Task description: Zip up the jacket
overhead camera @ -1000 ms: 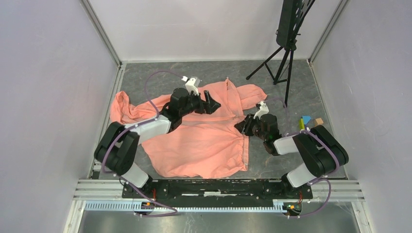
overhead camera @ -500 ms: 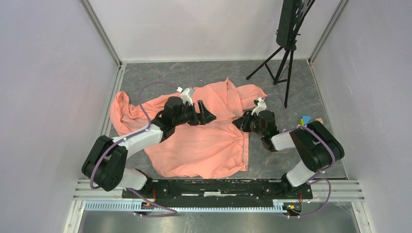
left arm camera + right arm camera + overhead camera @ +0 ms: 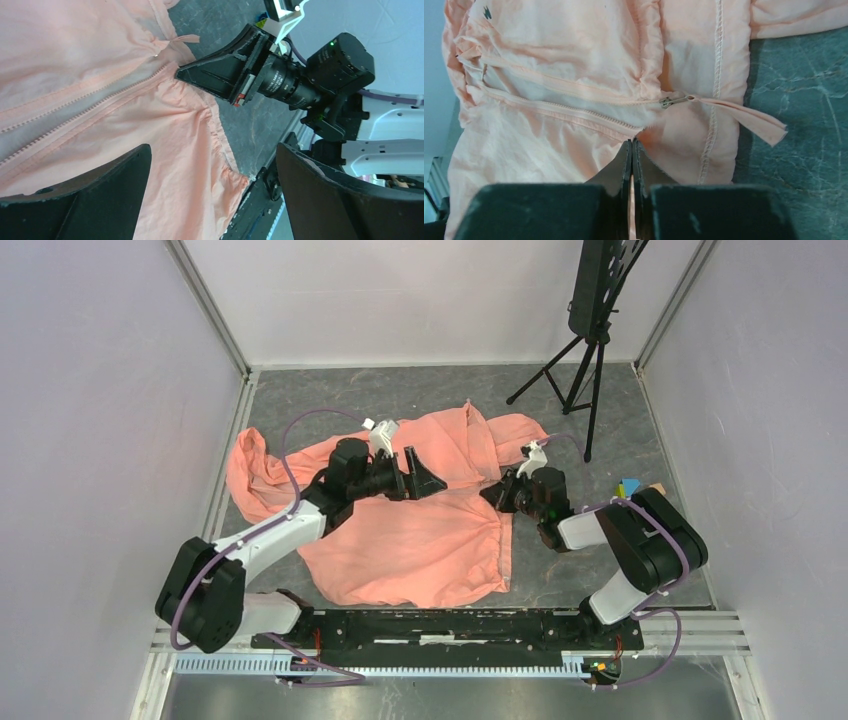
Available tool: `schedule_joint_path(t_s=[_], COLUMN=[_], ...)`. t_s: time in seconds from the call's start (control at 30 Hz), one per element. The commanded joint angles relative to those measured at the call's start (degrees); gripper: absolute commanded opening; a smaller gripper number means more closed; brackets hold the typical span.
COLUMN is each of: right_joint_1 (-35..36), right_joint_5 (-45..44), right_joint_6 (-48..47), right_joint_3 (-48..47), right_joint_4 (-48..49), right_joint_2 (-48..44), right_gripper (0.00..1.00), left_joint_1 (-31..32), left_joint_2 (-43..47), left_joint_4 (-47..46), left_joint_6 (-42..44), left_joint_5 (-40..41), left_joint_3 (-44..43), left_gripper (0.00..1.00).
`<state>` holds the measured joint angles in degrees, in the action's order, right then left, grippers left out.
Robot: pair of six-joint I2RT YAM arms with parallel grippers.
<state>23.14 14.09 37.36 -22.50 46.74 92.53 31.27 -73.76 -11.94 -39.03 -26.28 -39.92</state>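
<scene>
The salmon-pink jacket lies spread on the grey floor, its pale zipper strip running toward the gathered hem. The metal zipper slider sits near the hem, with a pink pull ribbon trailing onto the floor. My right gripper is shut on a fold of jacket fabric just below the slider; a sliver of pink shows between its fingers. My left gripper hangs open over the jacket's front panel with nothing between its fingers. It points toward the right gripper.
A black tripod stands at the back right. Small coloured blocks lie by the right arm. Pale walls enclose the floor on three sides, and the metal base rail runs along the near edge.
My right gripper has closed onto the fabric at the hem by the slider. The left gripper has drifted slightly nearer over the jacket, staying open.
</scene>
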Motion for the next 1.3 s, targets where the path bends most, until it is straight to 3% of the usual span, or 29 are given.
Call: schedule_joint_path(t_s=[0.0,0.17,0.27,0.33,0.47,0.7,0.83,0.97,1.07,1.27], right_joint_1=[0.1,0.1,0.0,0.1,0.0,0.0,0.1,0.1,0.0,0.0], right_joint_5=[4.3,16.6,19.5,20.1,24.3,26.0,25.8,24.3,24.6,22.1], right_joint_6=[-3.0,-15.7,-18.9,-19.2,-16.9,-14.9,-15.2,-14.8,-14.2,-13.2], right_joint_3=[-0.6,-0.4,1.8,2.3,3.8,5.6,6.1,6.6,6.5,7.3], right_joint_4=[4.4,7.1,9.0,9.1,14.3,19.2,19.4,20.2,20.7,21.1], right_joint_2=[-1.3,-6.6,-9.9,-10.7,-10.6,-11.4,-12.2,-12.5,-12.5,-12.6], right_gripper=[0.00,0.00,0.00,0.00,0.00,0.00,0.00,0.00,0.00,0.00], left_joint_1=[0.1,-0.1,-0.2,-0.2,-0.3,-0.3,-0.1,0.3,0.8,1.2], left_joint_2=[0.0,-6.1,-9.1,-11.0,-17.3,-28.0,-31.2,-34.3,-34.7,-31.4], left_joint_4=[-3.9,-9.6,-9.7,-10.7,-20.3,-20.2,-24.3,-33.7,-35.0,-30.8], left_joint_6=[-4.4,-3.6,-0.2,1.9,4.2,11.3,10.6,2.6,1.3,3.6], left_joint_5=[-5.5,-19.3,-19.8,-17.4,-20.1,-32.3,-34.1,-38.7,-38.4,-36.3], left_joint_3=[-1.9,-5.6,-8.7,-10.2,-11.4,-18.0,-16.7,-16.9,-16.0,-13.2], left_gripper=[1.00,1.00,1.00,1.00,1.00,1.00,1.00,1.00,0.99,0.77])
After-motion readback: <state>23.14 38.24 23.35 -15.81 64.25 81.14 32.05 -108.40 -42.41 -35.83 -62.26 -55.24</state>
